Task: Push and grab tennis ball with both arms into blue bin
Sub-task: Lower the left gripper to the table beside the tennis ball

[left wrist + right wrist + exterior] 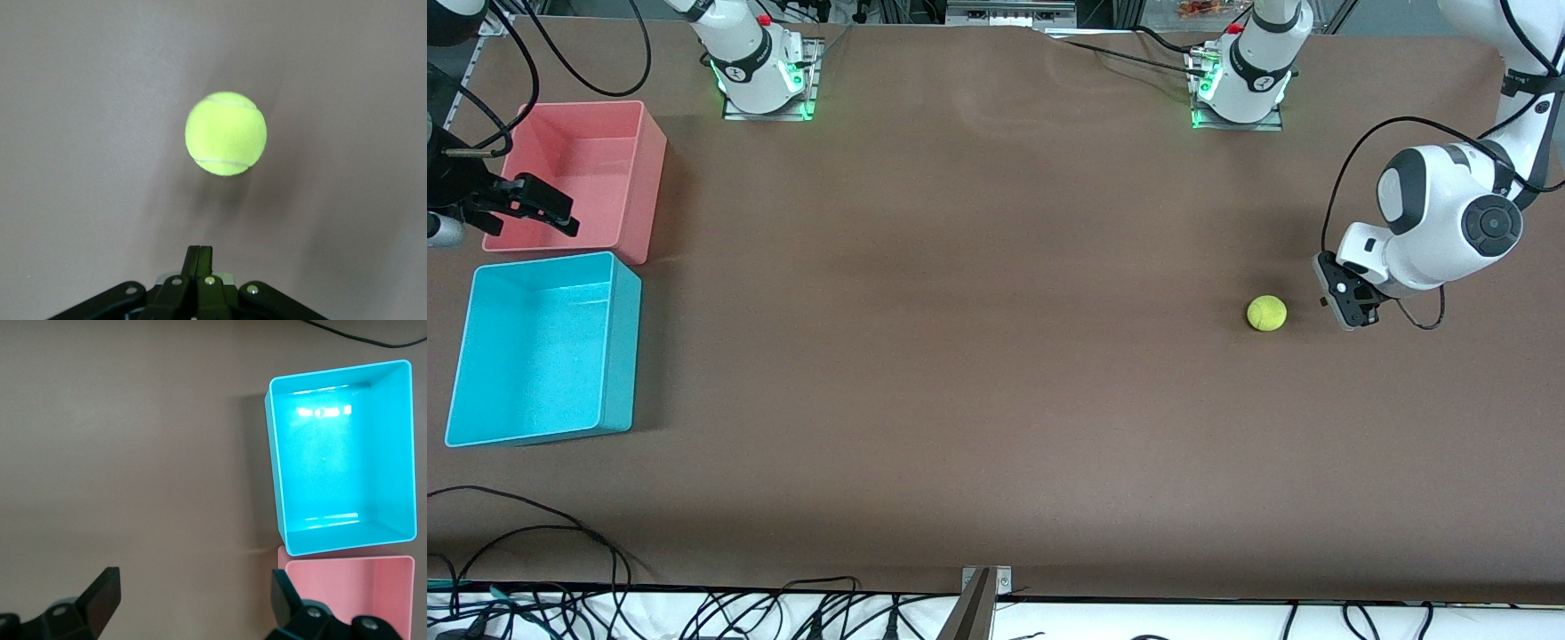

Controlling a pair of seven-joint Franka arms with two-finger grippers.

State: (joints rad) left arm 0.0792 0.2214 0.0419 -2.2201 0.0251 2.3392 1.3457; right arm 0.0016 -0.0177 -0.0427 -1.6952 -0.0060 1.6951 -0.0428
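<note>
The tennis ball (1266, 313) lies on the brown table toward the left arm's end. My left gripper (1344, 304) is shut and empty, low beside the ball on the side toward the left arm's end, with a small gap between them. In the left wrist view the ball (225, 133) sits ahead of the closed gripper (199, 251). The blue bin (619, 347) stands empty at the right arm's end. My right gripper (559, 213) is open and empty over the pink bin's edge. It also shows open in the right wrist view (193, 590), with the blue bin (275, 467) in sight.
A pink bin (651, 169) stands empty beside the blue bin, farther from the front camera; it also shows in the right wrist view (347, 590). Cables (534, 533) lie along the table edge nearest the front camera. A wide stretch of table separates ball and bins.
</note>
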